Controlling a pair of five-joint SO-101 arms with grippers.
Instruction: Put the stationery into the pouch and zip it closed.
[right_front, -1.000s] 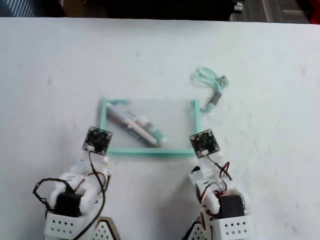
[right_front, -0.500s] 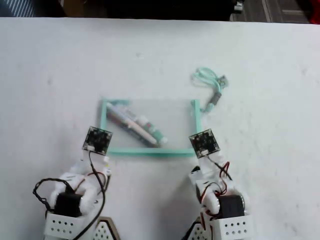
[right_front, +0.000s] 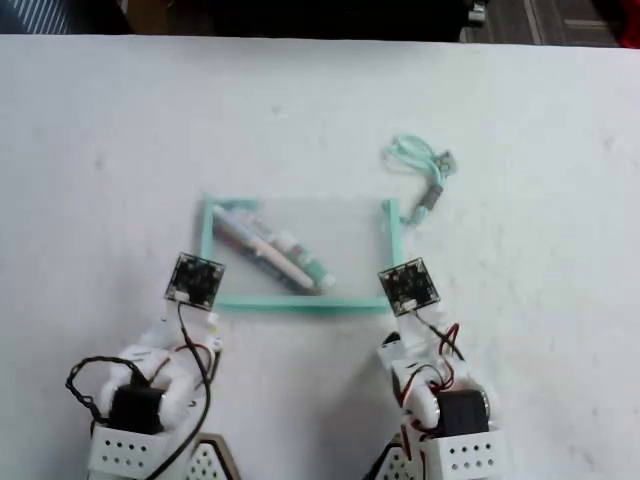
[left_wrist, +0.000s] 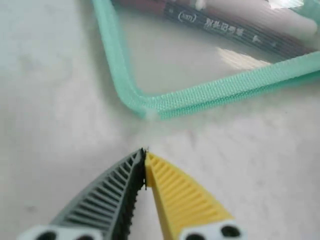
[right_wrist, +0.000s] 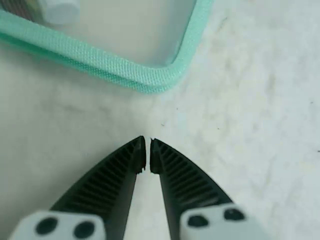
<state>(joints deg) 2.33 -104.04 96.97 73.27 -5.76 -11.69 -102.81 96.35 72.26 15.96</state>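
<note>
Nothing has stirred this past second: left claw (left_wrist: 145, 152) and right claw (right_wrist: 148, 142) sit pressed together, empty, the pouch (right_front: 300, 303) just ahead of both holding its pens (right_front: 268, 250), the job seemingly finished.

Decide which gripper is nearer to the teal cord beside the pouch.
Right. The right gripper is at the near right corner of the pouch, on the same side as the teal cord. The left gripper is at the near left corner, farther off.
</note>
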